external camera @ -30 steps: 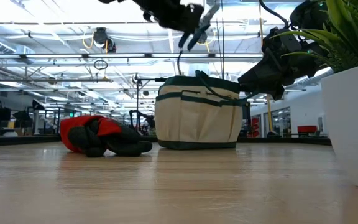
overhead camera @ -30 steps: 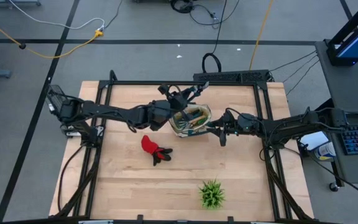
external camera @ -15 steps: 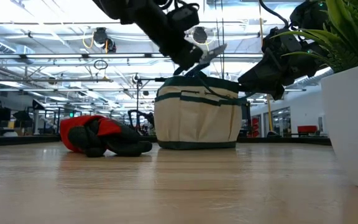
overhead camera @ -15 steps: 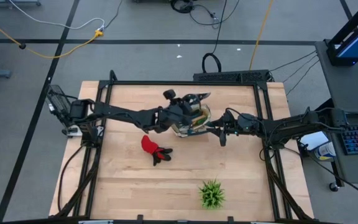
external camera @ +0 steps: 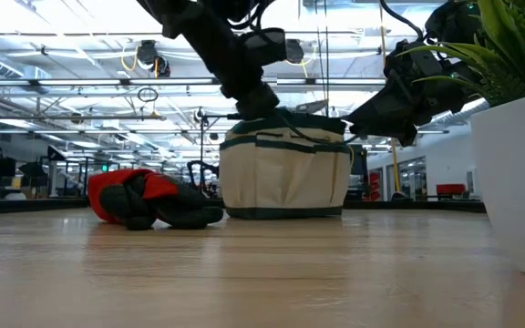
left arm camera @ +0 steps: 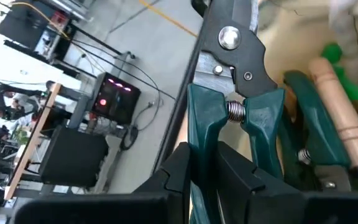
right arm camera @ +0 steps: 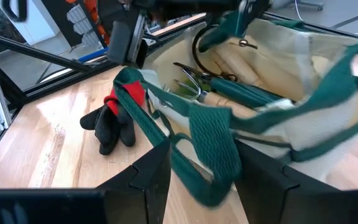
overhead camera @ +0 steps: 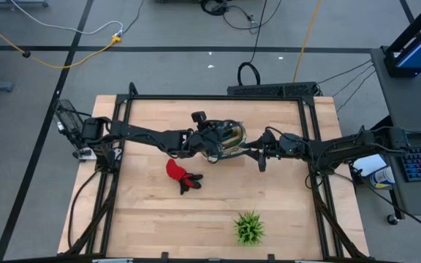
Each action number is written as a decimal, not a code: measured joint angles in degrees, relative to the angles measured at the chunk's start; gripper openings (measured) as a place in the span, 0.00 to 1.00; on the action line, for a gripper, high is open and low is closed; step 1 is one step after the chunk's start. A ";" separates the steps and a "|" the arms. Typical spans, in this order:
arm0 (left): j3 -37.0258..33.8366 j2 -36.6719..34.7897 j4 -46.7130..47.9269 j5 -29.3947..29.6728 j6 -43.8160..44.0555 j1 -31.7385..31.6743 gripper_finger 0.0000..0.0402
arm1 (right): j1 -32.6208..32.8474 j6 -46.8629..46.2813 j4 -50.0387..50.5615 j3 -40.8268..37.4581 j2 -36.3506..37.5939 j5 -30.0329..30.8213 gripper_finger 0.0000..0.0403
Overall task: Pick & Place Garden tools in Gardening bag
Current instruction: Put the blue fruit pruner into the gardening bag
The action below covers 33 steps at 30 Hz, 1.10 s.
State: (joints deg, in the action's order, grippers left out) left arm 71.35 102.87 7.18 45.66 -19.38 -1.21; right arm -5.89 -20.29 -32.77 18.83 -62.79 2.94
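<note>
Left pincer (left arm camera: pixel 213 168) clamped on green-handled pruning shears (left arm camera: pixel 238 81), lowered into mouth of gardening bag (overhead camera: pixel 225 142); right pincer (right arm camera: pixel 197 168) closed on bag's green loop handle (right arm camera: pixel 213 146), holding mouth open. Bag near desk (overhead camera: pixel 152 219) centre, upright. Red-and-black glove (overhead camera: pixel 181 175) just beside bag, not yet packed; green spiky plant (overhead camera: pixel 249 228) well apart from bag. Risk: shears' blades snagging soft cream fabric or wooden-handled tools (right arm camera: pixel 229 78) already inside, dragging bag over; likely cause, tilted entry or early release. Fabric limp, woven trim ribbed; shears hard, sprung steel with smooth coated grips
</note>
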 joint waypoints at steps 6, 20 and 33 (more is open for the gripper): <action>0.00 -0.07 3.61 -3.92 -2.61 0.01 0.13 | -0.01 0.00 0.00 0.00 0.01 0.00 0.39; 0.07 -0.07 9.92 -3.15 -21.78 -0.07 0.13 | 0.00 0.00 0.02 0.00 0.01 0.00 0.39; 0.00 -0.04 9.98 -2.20 -30.67 -0.46 0.13 | -0.01 0.00 0.02 0.00 -0.01 0.00 0.39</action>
State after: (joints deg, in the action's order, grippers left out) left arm 71.35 102.83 17.16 43.46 -50.05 -1.67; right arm -5.90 -20.29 -32.75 18.83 -62.80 2.94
